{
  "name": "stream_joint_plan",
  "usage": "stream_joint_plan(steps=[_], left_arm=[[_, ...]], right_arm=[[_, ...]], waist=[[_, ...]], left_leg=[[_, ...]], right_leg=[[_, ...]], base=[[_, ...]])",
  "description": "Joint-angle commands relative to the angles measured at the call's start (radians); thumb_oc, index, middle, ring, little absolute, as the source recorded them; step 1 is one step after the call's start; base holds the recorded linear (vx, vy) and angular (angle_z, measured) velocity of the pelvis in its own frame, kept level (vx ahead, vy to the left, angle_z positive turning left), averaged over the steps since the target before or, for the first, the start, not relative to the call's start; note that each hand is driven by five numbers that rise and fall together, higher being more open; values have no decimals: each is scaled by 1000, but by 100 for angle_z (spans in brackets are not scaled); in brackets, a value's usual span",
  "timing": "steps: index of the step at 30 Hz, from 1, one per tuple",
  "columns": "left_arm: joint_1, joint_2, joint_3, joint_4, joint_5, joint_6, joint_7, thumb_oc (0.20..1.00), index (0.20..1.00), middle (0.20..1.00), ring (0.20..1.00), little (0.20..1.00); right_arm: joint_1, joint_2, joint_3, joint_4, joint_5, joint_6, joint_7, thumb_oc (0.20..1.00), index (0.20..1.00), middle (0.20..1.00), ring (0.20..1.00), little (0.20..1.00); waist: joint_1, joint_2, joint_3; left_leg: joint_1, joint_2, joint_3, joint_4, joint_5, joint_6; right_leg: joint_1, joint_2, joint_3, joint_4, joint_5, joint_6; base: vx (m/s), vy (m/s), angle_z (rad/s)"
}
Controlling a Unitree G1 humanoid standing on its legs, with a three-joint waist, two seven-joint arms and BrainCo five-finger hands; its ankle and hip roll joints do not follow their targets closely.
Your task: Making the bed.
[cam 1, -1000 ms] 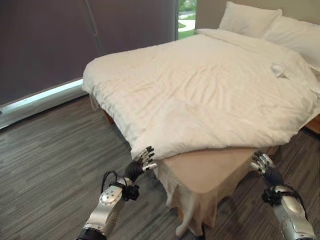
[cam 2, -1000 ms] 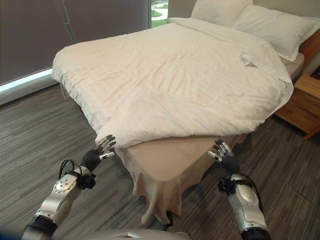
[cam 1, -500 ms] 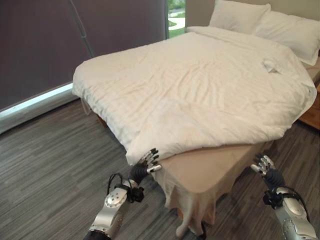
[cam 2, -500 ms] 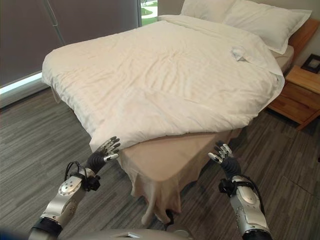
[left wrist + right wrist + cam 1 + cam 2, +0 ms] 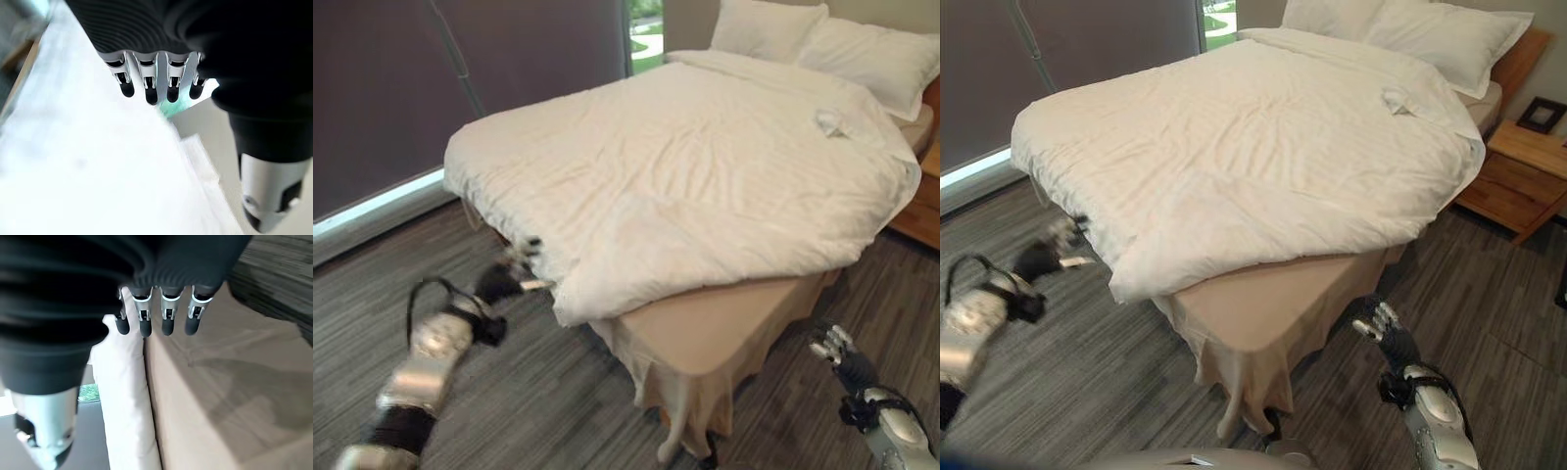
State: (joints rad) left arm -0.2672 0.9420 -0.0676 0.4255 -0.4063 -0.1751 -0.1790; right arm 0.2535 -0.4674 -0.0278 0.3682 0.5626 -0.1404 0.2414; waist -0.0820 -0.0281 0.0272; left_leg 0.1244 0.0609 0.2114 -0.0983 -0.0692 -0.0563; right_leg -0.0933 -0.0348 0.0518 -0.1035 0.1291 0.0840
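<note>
The white duvet (image 5: 705,176) lay spread over the bed (image 5: 724,333), rumpled, covering most of it but stopping short of the foot corner, where the tan sheet (image 5: 1263,304) showed bare and hung toward the floor. A small crumpled white piece (image 5: 829,120) sat on the duvet near the pillows (image 5: 822,44), too small to make out. The pillows were cut off at the head of the bed.

The left hand (image 5: 517,266) was beside the duvet's lower edge on the window side of the bed, blurred; whether it touched the cloth could not be told. In its wrist view the fingers (image 5: 151,90) stood straight and loose above the white cover, holding nothing. The right hand (image 5: 1381,323) hung off the other side of the foot corner, apart from the sheet, fingers (image 5: 166,320) relaxed and empty.

A wooden nightstand (image 5: 1513,176) stood beside the bed's far side near the pillows, with a dark object (image 5: 1540,113) on it. Dark curtains (image 5: 431,88) hung beyond the bed's window side. Grey plank floor (image 5: 558,411) lay open around the foot corner.
</note>
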Motion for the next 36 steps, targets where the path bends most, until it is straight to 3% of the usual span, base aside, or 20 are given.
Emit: stream_joint_plan(steps=[1,6,7,9,16,20,23,28,29,30,36], left_arm=[[-380,104,-128,213,126,-50,127,1000,1000,1000,1000,1000],[-759,67,-337,399,225,-47,234,1000,1000,1000,1000,1000],[-761,67,-339,400,224,-47,234,1000,1000,1000,1000,1000],[-968,40,-472,552,285,-29,256,1000,1000,1000,1000,1000],[-1253,-4,-644,765,375,11,300,1000,1000,1000,1000,1000],[-1423,-14,-777,832,539,57,363,1000,1000,1000,1000,1000],[-1471,-18,-835,860,636,92,378,1000,1000,1000,1000,1000],[-1516,-3,-843,910,638,115,381,1000,1000,1000,1000,1000],[-1561,12,-882,955,680,150,370,1000,1000,1000,1000,1000],[-1570,16,-880,972,670,158,365,1000,1000,1000,1000,1000],[-1547,60,-873,977,614,145,344,1000,1000,1000,1000,1000]], right_arm=[[-47,-20,-8,-21,88,-22,31,1000,1000,1000,1000,1000],[-70,16,9,54,157,-21,14,1000,1000,1000,1000,1000],[-70,17,9,54,157,-21,14,1000,1000,1000,1000,1000],[-95,26,46,79,194,-15,6,1000,1000,1000,1000,1000],[-133,55,124,99,230,-7,-1,1000,1000,1000,1000,1000],[-153,78,163,154,255,-7,-16,1000,1000,1000,1000,1000],[-170,79,171,186,260,-8,-29,1000,1000,1000,1000,1000],[-181,86,183,210,256,-10,-39,1000,1000,1000,1000,1000],[-193,75,191,196,245,-7,-43,1000,1000,1000,1000,1000],[-196,70,200,181,243,-7,-45,1000,1000,1000,1000,1000],[-206,53,213,122,240,-21,-49,1000,1000,1000,1000,1000]], waist=[[-40,7,22],[-67,-20,49],[-67,-21,49],[-96,-38,61],[-143,-87,75],[-181,-130,100],[-200,-156,119],[-217,-170,142],[-221,-181,160],[-218,-176,173],[-235,-197,196]], left_leg=[[-78,-50,1,11,75,9],[-136,-43,7,11,89,9],[-136,-43,7,11,89,9],[-166,-37,17,11,95,8],[-216,-23,60,11,103,6],[-264,-11,85,11,107,7],[-311,-12,98,11,112,10],[-373,-14,116,11,115,12],[-423,-18,126,17,121,15],[-450,-10,109,39,85,15],[-617,8,81,158,52,17]], right_leg=[[25,10,-31,16,-3,70],[-34,7,-28,16,20,78],[-34,7,-28,16,21,78],[-69,9,-19,16,35,82],[-138,26,19,16,66,96],[-200,38,42,16,95,105],[-248,44,53,16,113,112],[-315,50,72,16,135,117],[-359,54,82,16,146,117],[-375,63,79,16,130,119],[-479,60,69,16,156,107]], base=[[-47,34,-7],[-36,23,-10],[-41,32,-1],[-30,30,-7],[-8,26,-21],[-17,34,-21],[-35,19,-17],[-41,34,-17],[35,36,-39],[19,22,-39],[-31,-44,0]])
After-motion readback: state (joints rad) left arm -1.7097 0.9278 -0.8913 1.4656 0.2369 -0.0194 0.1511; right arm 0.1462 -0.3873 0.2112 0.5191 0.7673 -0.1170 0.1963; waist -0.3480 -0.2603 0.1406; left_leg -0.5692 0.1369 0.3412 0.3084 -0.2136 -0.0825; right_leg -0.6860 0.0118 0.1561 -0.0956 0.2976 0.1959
